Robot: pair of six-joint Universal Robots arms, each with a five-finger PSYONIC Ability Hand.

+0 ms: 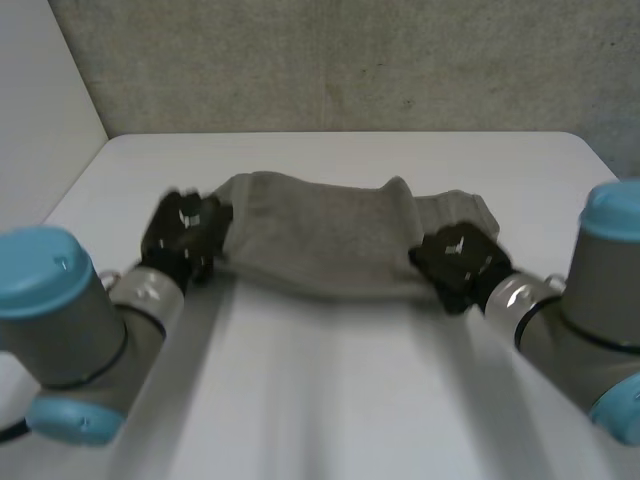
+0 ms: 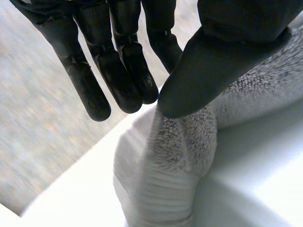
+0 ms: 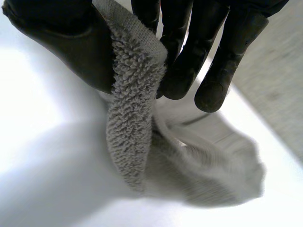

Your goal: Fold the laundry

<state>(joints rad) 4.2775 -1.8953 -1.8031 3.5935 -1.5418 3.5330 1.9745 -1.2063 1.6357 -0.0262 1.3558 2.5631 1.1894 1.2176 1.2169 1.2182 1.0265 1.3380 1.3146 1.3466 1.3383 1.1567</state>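
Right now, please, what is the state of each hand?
Left hand: closed, pinching one end of the towel.
Right hand: closed, pinching the other end.

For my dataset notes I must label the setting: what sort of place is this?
Probably a robot lab bench, not a home: a bare white table, a plain grey wall behind it, and a towel held between the left hand and the right hand.
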